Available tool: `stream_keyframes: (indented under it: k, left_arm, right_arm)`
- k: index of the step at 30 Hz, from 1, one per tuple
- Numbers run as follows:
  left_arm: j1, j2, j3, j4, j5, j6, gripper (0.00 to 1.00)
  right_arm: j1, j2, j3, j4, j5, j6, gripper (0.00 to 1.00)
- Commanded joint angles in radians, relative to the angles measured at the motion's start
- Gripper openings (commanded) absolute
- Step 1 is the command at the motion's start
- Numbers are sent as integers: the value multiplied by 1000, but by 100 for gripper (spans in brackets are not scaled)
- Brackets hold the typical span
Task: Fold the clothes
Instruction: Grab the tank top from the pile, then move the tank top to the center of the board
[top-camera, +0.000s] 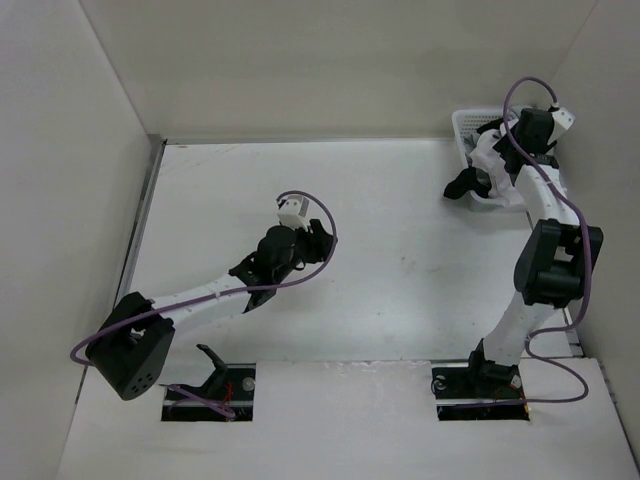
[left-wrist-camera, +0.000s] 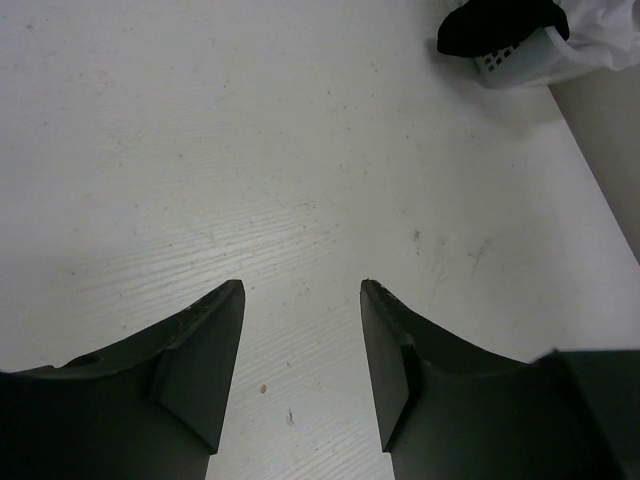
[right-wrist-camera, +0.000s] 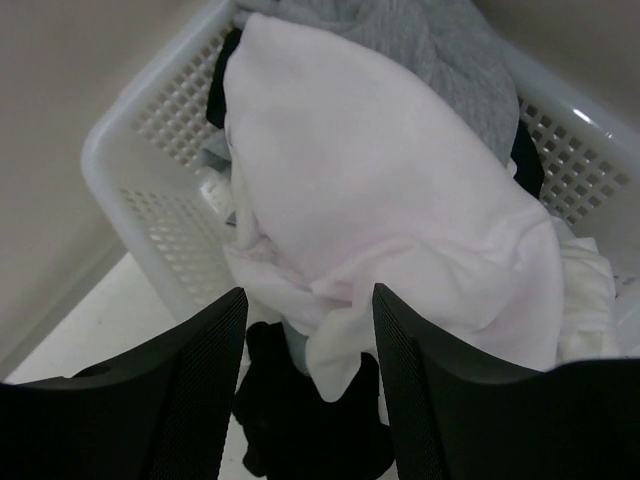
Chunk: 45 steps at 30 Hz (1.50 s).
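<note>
The clothes, a white wrinkly garment (right-wrist-camera: 380, 180), lie heaped in a white lattice basket (right-wrist-camera: 150, 130) and spill over its near rim. My right gripper (right-wrist-camera: 310, 295) is open just in front of that hanging white fold, which shows between the jaws without being clamped. In the top view the right arm reaches to the basket (top-camera: 465, 125) at the table's far right corner. My left gripper (left-wrist-camera: 300, 290) is open over bare table with nothing between its fingers. It sits near the table's middle (top-camera: 318, 238), far from the basket (left-wrist-camera: 520, 65).
A grey garment (right-wrist-camera: 440, 40) lies at the back of the basket. A black garment (right-wrist-camera: 300, 420) hangs over the basket's front onto the table (top-camera: 462, 185). White walls close in the table on the left, back and right. A metal rail (top-camera: 140, 220) runs along the left edge.
</note>
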Motion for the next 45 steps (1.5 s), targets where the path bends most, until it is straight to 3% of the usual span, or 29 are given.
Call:
stream_keyframes:
  k: [1, 7, 16, 23, 27, 34, 39, 42, 45]
  left_arm:
    - [9, -6, -11, 63, 8, -13, 49]
    - [9, 8, -11, 73, 9, -19, 49]
    - [20, 10, -13, 76, 9, -25, 49]
    - [26, 10, -13, 77, 9, -37, 49]
    - [29, -9, -10, 77, 11, -43, 50]
    - [75, -131, -11, 30, 0, -83, 50]
    - [176, -310, -49, -76, -33, -170, 51]
    - [236, -410, -100, -124, -61, -209, 51]
    - [299, -475, -146, -205, -66, -241, 52]
  right_arm:
    - [-6, 24, 73, -49, -9, -47, 58]
    - [-14, 55, 59, -49, 31, -46, 51]
    - [-20, 51, 64, -84, 51, -35, 0]
    - [14, -274, -111, 109, 74, -7, 0]
    - [101, -423, -86, 105, 60, -42, 0]
    - [396, -542, 24, -18, -83, -128, 2]
    - [670, -528, -118, -41, -251, -102, 5]
    - [802, -450, -265, 19, -317, -52, 17]
    - [920, -413, -417, 88, -285, -18, 48]
